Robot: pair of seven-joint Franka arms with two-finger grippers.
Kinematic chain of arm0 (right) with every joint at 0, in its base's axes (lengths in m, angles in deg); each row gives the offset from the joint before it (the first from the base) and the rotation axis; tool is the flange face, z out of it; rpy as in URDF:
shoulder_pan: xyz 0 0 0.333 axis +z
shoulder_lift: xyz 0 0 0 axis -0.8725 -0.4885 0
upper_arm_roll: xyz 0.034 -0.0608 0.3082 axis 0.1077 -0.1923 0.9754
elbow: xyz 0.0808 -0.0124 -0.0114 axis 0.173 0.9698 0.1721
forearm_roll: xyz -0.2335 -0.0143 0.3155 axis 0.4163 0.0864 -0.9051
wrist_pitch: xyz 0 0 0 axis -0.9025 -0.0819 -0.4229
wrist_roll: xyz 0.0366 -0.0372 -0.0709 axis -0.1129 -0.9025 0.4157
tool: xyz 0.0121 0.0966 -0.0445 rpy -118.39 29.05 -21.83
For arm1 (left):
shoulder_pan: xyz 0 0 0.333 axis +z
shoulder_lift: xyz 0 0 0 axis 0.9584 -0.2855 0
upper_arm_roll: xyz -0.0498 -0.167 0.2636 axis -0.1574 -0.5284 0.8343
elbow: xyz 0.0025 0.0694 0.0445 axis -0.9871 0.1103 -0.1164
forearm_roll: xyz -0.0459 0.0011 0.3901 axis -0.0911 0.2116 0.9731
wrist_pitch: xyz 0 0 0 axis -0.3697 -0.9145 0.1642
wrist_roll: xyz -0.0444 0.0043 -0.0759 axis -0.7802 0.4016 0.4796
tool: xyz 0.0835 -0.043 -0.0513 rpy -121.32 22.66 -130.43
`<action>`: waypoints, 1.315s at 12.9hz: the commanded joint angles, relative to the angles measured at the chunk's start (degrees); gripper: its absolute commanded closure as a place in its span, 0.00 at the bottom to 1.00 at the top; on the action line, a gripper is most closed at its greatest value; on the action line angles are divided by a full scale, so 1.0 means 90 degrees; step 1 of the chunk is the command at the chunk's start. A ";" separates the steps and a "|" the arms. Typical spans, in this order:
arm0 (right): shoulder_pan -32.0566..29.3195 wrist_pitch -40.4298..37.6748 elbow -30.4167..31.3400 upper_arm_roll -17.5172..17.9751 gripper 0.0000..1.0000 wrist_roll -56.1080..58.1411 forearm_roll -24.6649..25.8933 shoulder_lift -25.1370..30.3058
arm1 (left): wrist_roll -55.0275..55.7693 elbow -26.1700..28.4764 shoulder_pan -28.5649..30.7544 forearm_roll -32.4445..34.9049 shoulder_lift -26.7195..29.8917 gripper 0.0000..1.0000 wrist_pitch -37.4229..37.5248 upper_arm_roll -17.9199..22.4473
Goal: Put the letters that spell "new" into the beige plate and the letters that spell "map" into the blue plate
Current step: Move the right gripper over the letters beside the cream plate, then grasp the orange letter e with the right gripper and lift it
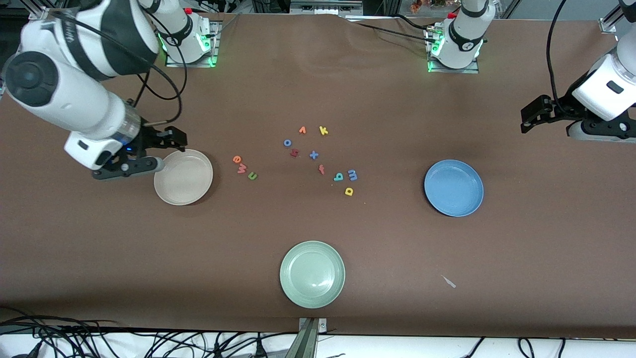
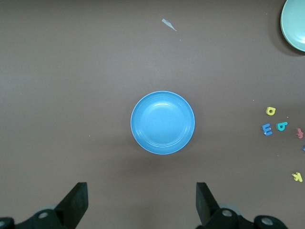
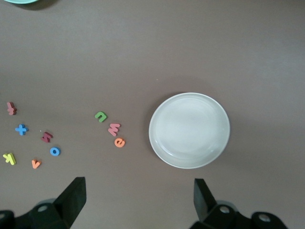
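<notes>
1. I see the right arm's plate [image 1: 183, 179] at mid-height of the frame, toward the right arm's end of the table.
2. The e [image 1: 237, 159], w [image 1: 242, 169] and n [image 1: 252, 175] lie in a row just beside it, not touching it.
3. The m [image 1: 352, 174], a [image 1: 339, 176] and p [image 1: 349, 191] cluster near frame centre, with the a lowest.
4. The left arm's plate [image 1: 453, 188] lies well apart from them, toward the left arm's end.
5. The spare letters [image 1: 313, 155] lie between the two groups and higher in the frame.
6. The third plate [image 1: 312, 273] sits lower middle.

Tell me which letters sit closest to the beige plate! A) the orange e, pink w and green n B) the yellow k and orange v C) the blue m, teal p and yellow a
A: the orange e, pink w and green n lie just beside the beige plate.
</notes>
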 commanded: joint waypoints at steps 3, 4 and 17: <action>-0.0005 0.2007 0.2025 0.0506 0.00 -0.0698 -0.0008 0.0470 | 0.0039 -0.0182 0.0016 -0.0125 -0.0077 0.00 0.0118 -0.0006; -0.0005 0.2496 0.2534 0.0672 0.00 -0.0884 0.0011 0.0588 | 0.0039 -0.0182 0.0016 -0.0125 -0.0077 0.00 0.0118 -0.0006; 0.0005 0.6075 0.4433 0.1200 0.00 -0.1256 0.0168 -0.0631 | 0.0039 -0.0182 0.0016 -0.0145 -0.0077 0.00 0.0118 -0.0006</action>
